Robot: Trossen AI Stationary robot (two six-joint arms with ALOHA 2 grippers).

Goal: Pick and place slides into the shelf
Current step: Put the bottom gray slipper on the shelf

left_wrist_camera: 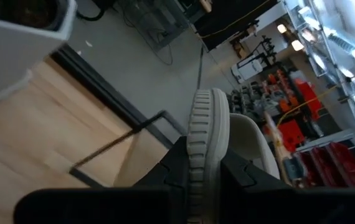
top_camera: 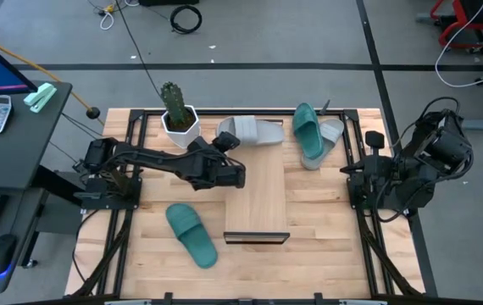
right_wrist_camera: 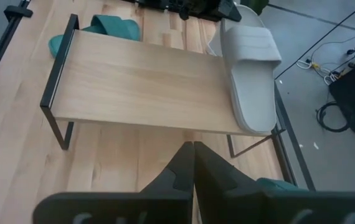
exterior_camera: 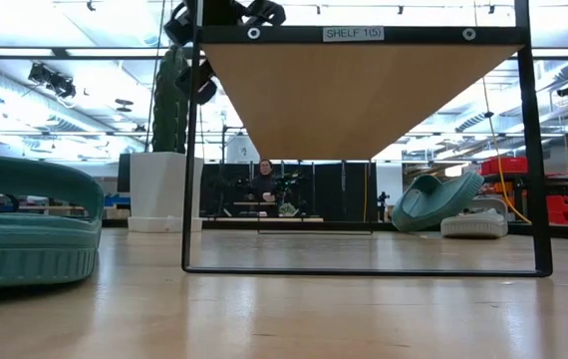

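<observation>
The shelf (top_camera: 257, 199) is a light-wood board on a black frame, running from the near side to the far side mid-table. One grey slide (top_camera: 254, 131) lies level across its far end (right_wrist_camera: 252, 81). My left gripper (top_camera: 227, 141) is shut on that slide's left end. A teal slide (top_camera: 192, 235) lies sole-down on the table left of the shelf. The second teal slide (top_camera: 308, 134) leans tilted on the second grey slide (top_camera: 333, 131) at the far right. My right gripper (right_wrist_camera: 193, 155) waits, shut, at the right side, facing the shelf. My left gripper (left_wrist_camera: 207, 177) pinches the grey slide's sole (left_wrist_camera: 208, 134) between its two fingers, at the end by the strap. One finger (left_wrist_camera: 174, 171) is on each face of the sole. It comes level from the table's left. The slide sits level over the board's far end; whether it rests there I cannot tell.
A white pot with a cactus (top_camera: 178, 119) stands at the far edge, just left of my left gripper. Black frame rails run along the table's left and right sides. Bare wood lies right of the shelf and near its front end (top_camera: 257, 239).
</observation>
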